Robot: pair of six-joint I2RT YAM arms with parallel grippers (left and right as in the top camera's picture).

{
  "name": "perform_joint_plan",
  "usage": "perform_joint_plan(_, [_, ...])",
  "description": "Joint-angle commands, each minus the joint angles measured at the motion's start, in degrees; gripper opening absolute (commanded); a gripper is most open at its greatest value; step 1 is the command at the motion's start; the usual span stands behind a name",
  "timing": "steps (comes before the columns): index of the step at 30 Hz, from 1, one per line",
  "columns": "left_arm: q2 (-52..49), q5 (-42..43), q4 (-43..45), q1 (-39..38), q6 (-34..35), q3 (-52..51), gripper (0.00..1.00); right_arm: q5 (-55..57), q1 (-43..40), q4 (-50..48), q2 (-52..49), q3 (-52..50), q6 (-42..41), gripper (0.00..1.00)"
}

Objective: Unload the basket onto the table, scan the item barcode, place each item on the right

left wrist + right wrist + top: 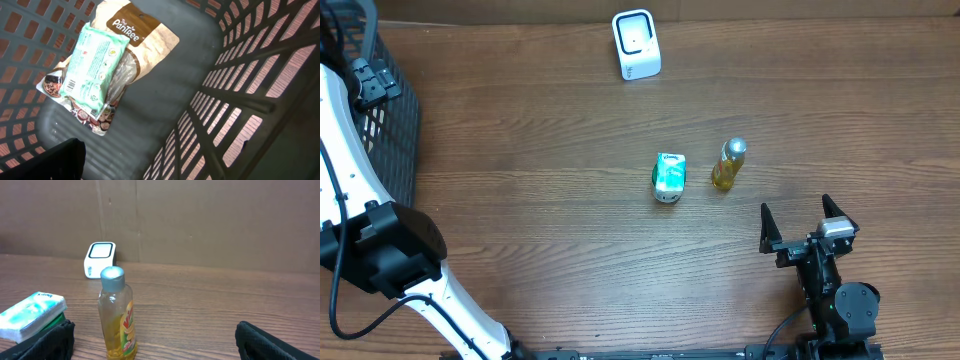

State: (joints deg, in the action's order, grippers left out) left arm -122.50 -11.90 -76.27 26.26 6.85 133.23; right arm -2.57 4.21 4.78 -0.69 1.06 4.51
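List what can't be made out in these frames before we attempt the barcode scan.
1. Bottle barcode: not showing in right wrist view; overhead too small.
2. Tissue pack barcode: none seen overhead; right wrist view cuts it at the left edge.
3. Brown pouch: left wrist view, lower part covered by the green packet.
4. Basket contents: overhead, cut off by the left edge and hidden behind the left arm.

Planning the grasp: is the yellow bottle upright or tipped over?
Upright: the yellow bottle stands vertical on the wood, silver cap on top.
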Motion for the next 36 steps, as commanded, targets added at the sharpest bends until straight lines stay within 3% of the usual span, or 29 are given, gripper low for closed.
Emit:
perform_joint_plan(1, [-0.7,-1.1,0.2,1.6,-0.4,-0.1,1.00,-0.1,-0.1,-0.1,0.1,-0.6,0.0,1.00])
perform_joint_plan(36, [-0.7,0.7,-0.3,1.6,-0.4,-0.1,1.00,-0.1,-0.1,-0.1,0.1,-0.6,0.0,1.00])
